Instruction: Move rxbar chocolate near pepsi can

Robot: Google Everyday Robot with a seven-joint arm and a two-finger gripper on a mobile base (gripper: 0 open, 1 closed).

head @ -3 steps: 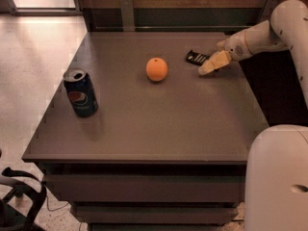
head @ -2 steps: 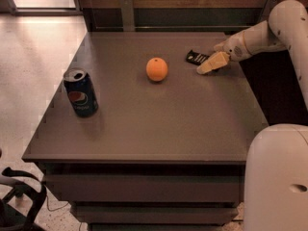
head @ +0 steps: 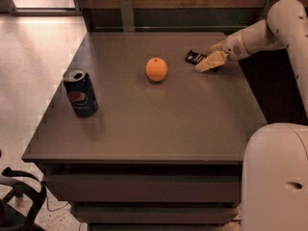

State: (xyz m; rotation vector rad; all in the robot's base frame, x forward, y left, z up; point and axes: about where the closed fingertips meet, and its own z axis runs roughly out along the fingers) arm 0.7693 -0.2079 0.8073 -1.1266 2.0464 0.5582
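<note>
The rxbar chocolate (head: 194,57) is a small flat black bar lying on the table at the far right; only its left end shows, the rest is hidden behind my gripper. My gripper (head: 210,62) reaches in from the right and sits low over the bar's right end. The pepsi can (head: 80,92), dark blue with a round logo and silver top, stands upright near the table's left edge, far from the bar.
An orange (head: 157,69) sits between the bar and the can, nearer the bar. The brown table (head: 159,129) drops off at its left and front edges. A wooden wall runs behind it. My white base (head: 276,177) stands at the front right.
The gripper has stayed at the bar with almost no movement. The bar, orange and can have not moved.
</note>
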